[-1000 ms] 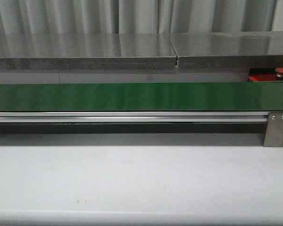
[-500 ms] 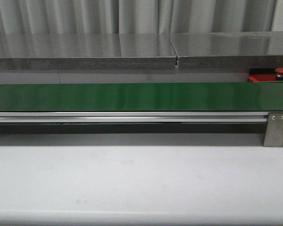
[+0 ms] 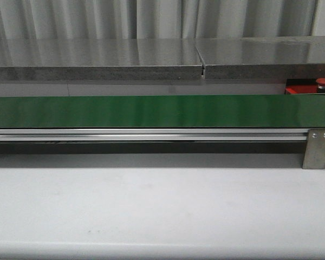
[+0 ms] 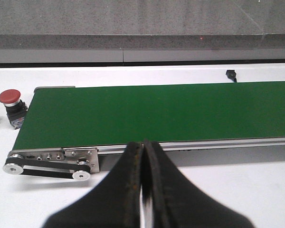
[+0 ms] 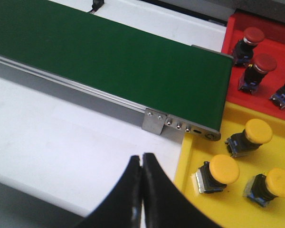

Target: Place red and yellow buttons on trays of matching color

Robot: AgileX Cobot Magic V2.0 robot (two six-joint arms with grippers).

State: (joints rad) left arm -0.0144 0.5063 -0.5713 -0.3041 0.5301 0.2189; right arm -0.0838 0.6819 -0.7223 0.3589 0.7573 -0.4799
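Buttons fill trays beside green belt on white table

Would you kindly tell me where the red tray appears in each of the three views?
Front view: red tray peeks out behind the green belt's right end.
Left wrist view: not in it.
Right wrist view: upper right corner, holding red buttons, beyond the yellow tray.
Shared landmark: the green belt.
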